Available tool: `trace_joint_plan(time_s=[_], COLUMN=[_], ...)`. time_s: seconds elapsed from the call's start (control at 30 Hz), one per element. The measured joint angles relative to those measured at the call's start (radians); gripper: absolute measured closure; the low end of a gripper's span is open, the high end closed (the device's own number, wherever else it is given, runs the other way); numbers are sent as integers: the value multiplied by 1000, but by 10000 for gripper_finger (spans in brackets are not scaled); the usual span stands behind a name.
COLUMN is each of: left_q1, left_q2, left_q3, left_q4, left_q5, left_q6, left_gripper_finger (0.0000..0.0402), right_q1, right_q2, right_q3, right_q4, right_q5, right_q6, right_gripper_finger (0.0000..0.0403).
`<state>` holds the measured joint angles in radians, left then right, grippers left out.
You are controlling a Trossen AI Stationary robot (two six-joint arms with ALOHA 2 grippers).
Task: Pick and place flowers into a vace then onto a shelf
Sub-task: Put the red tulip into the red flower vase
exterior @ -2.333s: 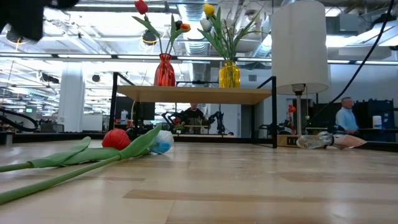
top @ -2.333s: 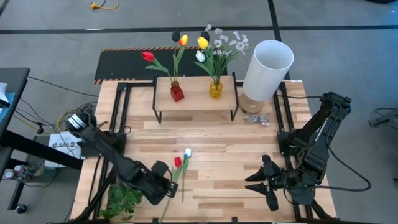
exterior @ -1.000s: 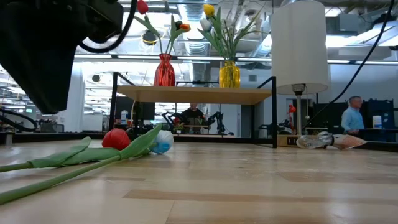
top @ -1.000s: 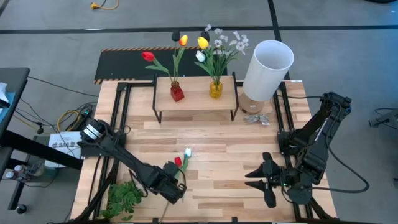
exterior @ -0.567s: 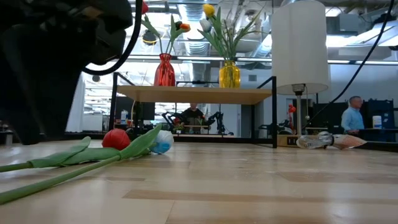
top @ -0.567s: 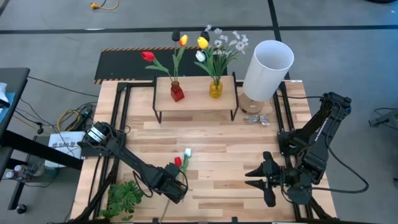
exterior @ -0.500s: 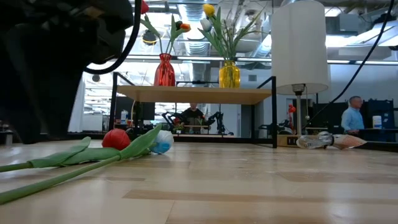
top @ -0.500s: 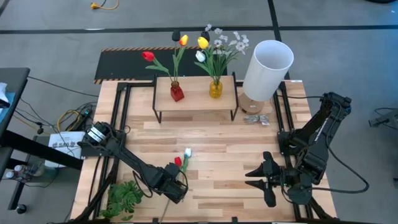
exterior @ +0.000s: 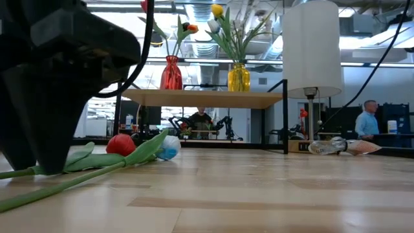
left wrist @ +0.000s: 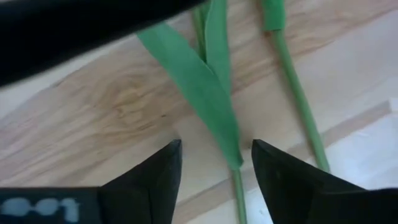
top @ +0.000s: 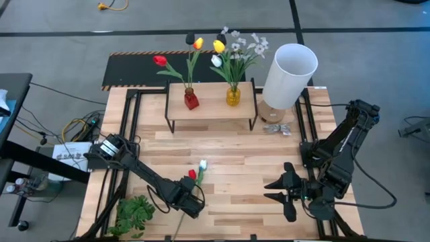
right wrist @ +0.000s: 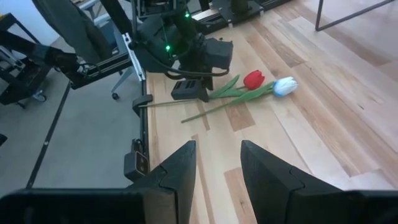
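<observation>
Two tulips lie on the table, one with a red head [top: 191,175] and one with a white head [top: 203,164], their green stems running toward the near edge. My left gripper [top: 191,202] points down over these stems and is open. Its fingers stand on either side of a leaf tip and stem [left wrist: 231,155] of the red tulip, low at the table [exterior: 37,166]. My right gripper [top: 274,190] hangs open above the table's near right part, holding nothing. The shelf [top: 211,102] at the far middle bears a red vase [top: 191,101] and a yellow vase [top: 232,95], both with flowers.
A white lamp [top: 289,70] stands right of the shelf, with a small crumpled wrapper [top: 275,129] at its foot. A leafy green sprig [top: 134,215] lies at the near left corner. A black panel with a striped edge [top: 134,70] lies behind the table's far left.
My left gripper has sunk toward the table over the tulip stems and has opened, so that its fingers now straddle a stem. The tulips lie as before. My right arm has kept still.
</observation>
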<state>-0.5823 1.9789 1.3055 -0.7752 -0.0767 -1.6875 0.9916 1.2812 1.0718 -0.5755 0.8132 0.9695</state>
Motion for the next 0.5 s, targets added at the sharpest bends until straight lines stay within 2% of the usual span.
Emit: trace_joint_plan(time_s=[0.27,0.5], left_q1=[0,1], left_q2=[13,14], left_q3=[2,1], left_q4=[-10,-16], left_q5=[-1,34], left_q6=[21,117], left_gripper_finger=[263,335], right_q1=[-6,-6], right_q2=[0,0], right_q3=[0,0], right_q4=[-1,-1], right_q5=[0,0], right_q6=[0,0], right_gripper_finger=[285,285])
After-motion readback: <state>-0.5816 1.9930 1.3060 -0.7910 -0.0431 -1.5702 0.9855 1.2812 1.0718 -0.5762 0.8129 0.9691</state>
